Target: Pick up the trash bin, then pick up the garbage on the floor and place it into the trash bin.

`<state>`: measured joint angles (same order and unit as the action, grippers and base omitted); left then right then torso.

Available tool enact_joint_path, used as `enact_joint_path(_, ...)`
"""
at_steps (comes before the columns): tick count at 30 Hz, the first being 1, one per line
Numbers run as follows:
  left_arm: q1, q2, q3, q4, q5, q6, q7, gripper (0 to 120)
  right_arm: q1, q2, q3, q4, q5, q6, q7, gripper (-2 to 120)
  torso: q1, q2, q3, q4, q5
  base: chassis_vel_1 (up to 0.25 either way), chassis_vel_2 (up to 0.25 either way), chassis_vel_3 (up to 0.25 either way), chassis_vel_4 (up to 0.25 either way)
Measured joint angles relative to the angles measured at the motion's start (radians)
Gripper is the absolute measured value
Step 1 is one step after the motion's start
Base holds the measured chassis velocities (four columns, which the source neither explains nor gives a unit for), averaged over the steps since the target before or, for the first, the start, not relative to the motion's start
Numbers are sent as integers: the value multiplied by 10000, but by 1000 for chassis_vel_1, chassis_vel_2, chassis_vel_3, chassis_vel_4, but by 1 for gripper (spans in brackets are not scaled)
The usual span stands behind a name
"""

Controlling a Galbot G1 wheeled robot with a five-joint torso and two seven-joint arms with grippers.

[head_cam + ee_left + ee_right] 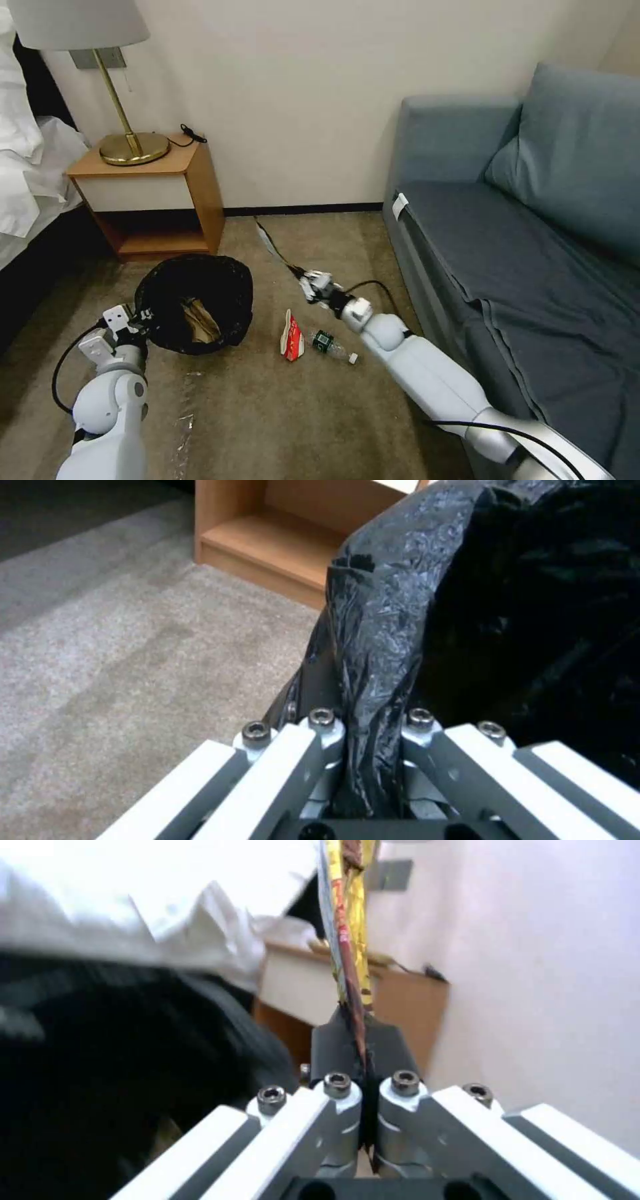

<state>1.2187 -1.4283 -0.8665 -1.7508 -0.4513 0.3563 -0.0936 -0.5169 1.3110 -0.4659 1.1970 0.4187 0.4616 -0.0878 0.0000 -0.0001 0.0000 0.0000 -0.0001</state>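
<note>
In the lower left of the head view, the left gripper point(137, 319) was clamped on the rim of the small round trash bin lined with a crinkled black plastic bag point(195, 303), which was tilted so that its mouth faced the camera. A crumpled brown paper bag point(200, 321) lay inside it. In the left wrist view the pinched fold of the black liner point(373, 680) ran down between the closed white fingers point(293, 760).

Near the centre of the head view, the right gripper point(308, 279) was pressed together on a long, thin gold-brown snack wrapper point(270, 243), which stretched from it toward the upper left over the brown carpet point(280, 413). In the right wrist view the wrapper point(352, 920) rose straight out of the closed black pads point(333, 1050).

Just below the right gripper in the head view, a red-and-white packet point(291, 337) stood on the carpet, and a small clear bottle with a green label and white cap point(331, 345) lay beside it, toward the right. A wooden nightstand point(163, 200) with a brass lamp point(127, 133) stood at the upper left, and a grey-blue sofa point(533, 220) occupied the right side.
</note>
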Motion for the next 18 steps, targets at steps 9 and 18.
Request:
enact_joint_path(9, -80, -139, 59, 35, 48, -1, -28, 3, 1605, 567, -2490, 354, 921, -676, 1384, 0, 0, 0, 0, 1, -1, 0, 0, 0, 0)
enact_joint_path(18, 15, -231, 95, -380, -402, 736, -512, 3, 2590, 1088, -4243, -429, 1073, -598, 1561, 0, 0, 1, 0, -1, -1, 0, 0, 0, 0)
